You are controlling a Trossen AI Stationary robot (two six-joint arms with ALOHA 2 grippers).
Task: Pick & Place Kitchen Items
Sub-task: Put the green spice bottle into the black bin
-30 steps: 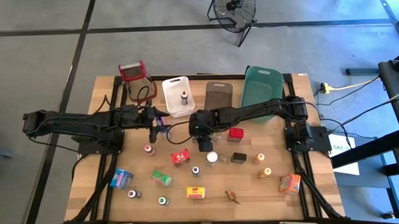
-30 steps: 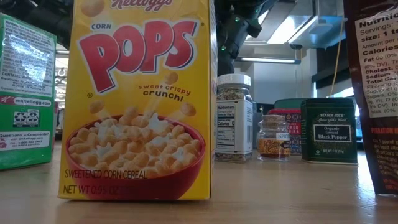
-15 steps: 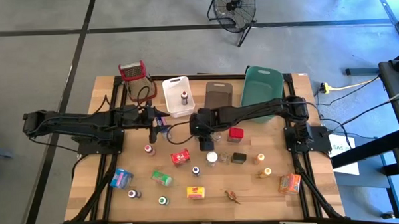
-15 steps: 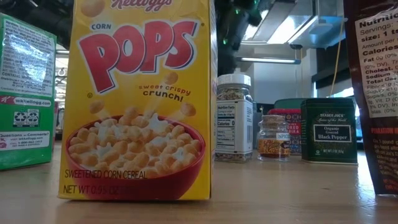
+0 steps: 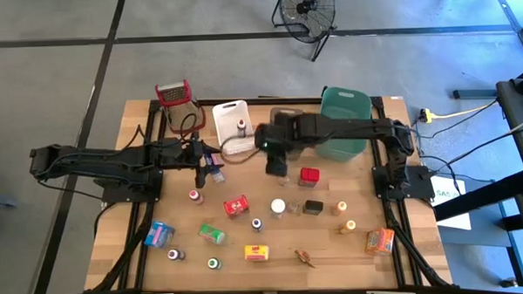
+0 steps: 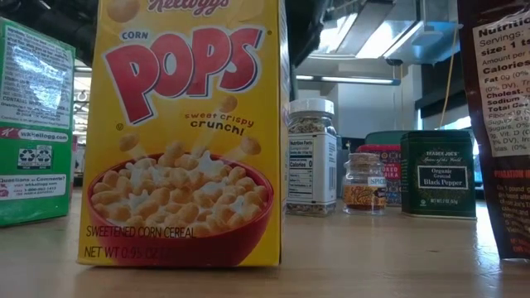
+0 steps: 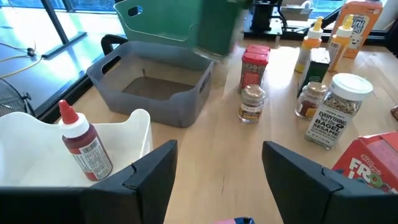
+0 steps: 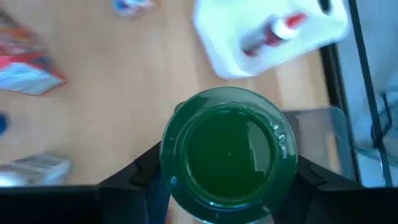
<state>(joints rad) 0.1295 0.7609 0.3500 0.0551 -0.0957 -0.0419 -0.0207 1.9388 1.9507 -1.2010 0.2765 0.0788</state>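
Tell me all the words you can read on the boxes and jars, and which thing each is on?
"Kellogg's CORN POPS sweet crispy crunch! SWEETENED CORN CEREAL": yellow cereal box.
"TRADER JOE'S Organic Ground Black Pepper": dark green tin.
"EVERYTHING", "BAGEL", "SESAME": clear seasoning jar.
"FRO", cut off: red cereal box.
"Calories", "Sodium": dark packet.
"Questions or Comments?": green box.
Other labels are too small or blurred.

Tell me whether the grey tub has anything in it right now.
Empty. The left wrist view looks into the grey tub and shows only its bare floor, while the white tub beside it holds a red-capped bottle.
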